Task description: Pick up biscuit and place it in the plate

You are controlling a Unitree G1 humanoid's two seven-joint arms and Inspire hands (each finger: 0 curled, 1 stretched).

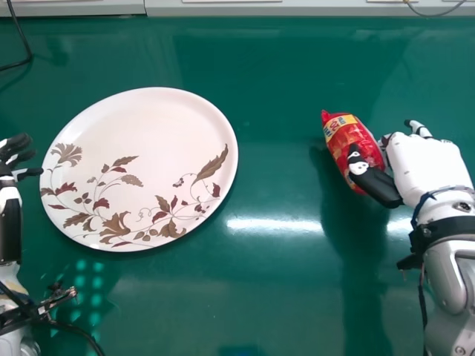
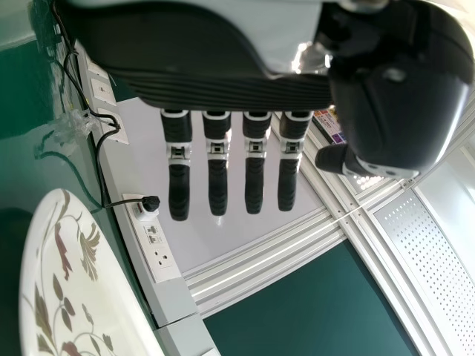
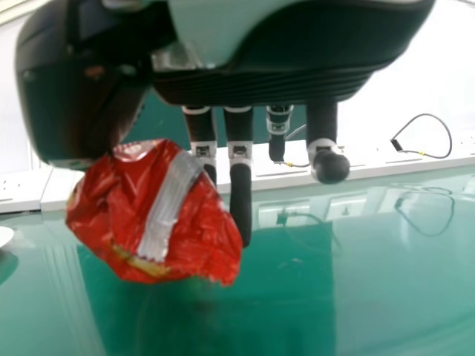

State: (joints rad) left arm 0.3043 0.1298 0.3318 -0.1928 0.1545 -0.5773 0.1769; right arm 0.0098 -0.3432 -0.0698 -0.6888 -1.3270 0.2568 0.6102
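Above the right side of the green surface (image 1: 274, 297), the right hand (image 1: 430, 159) clasps the red biscuit packet (image 1: 345, 142) between thumb and fingers, presumably to carry it across to the plate (image 1: 148, 119), which lies flat with its broad face exposed to receive it. The packet lies on the hand's plate-facing side, well apart from the plate; the left hand (image 1: 15, 142), fingers extended, rests idle.

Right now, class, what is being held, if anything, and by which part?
The right hand holds the red packet by its nearer half, thumb across it, fingers at its right side.
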